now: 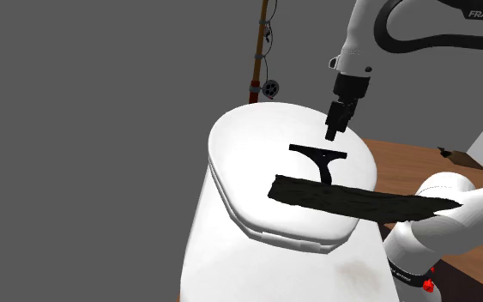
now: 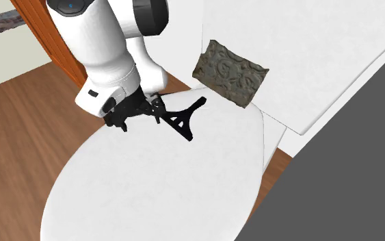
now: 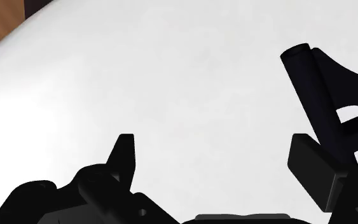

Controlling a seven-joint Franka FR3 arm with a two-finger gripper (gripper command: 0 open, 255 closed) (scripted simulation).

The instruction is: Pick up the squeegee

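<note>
We are at the approach step: our gripper (image 1: 334, 129) hangs wide open and empty over the white toilet lid (image 1: 248, 163). The black squeegee (image 1: 319, 160) lies on the lid beside one finger, not between them. Next we should centre over its handle, descend and close.

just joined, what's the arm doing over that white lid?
The Franka arm's black gripper is open and hangs just above the white toilet lid, going for the black squeegee that lies on it. In the wrist view the squeegee's head sits out beside one finger, not between the two, so nothing is gripped and the squeegee has not been lifted yet. A patterned grey pad lies behind the lid.
</note>
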